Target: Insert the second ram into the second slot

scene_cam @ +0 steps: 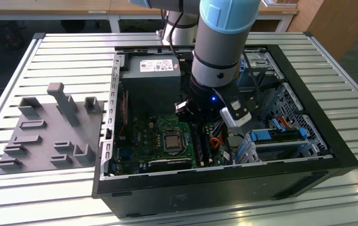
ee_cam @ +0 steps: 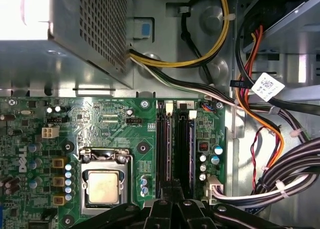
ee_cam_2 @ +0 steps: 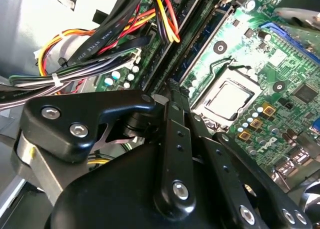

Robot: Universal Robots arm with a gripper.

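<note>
One gripper [ee_cam: 172, 191] over slots [ee_cam: 172, 154], ram [ee_cam: 190, 149] in slot

2nd ram [ee_cam: 190, 154]: thin, long blue board seen edge-on in the first wrist view, approx as long as the black slot it runs along. It sits upright and parallel to the slot, not tilted. 2nd slot [ee_cam: 183, 149]: long, narrow, black, w/ a pale latch at its far end, on the green mobo next to a matching slot. Can't tell whether the ram is fully seated.
</note>
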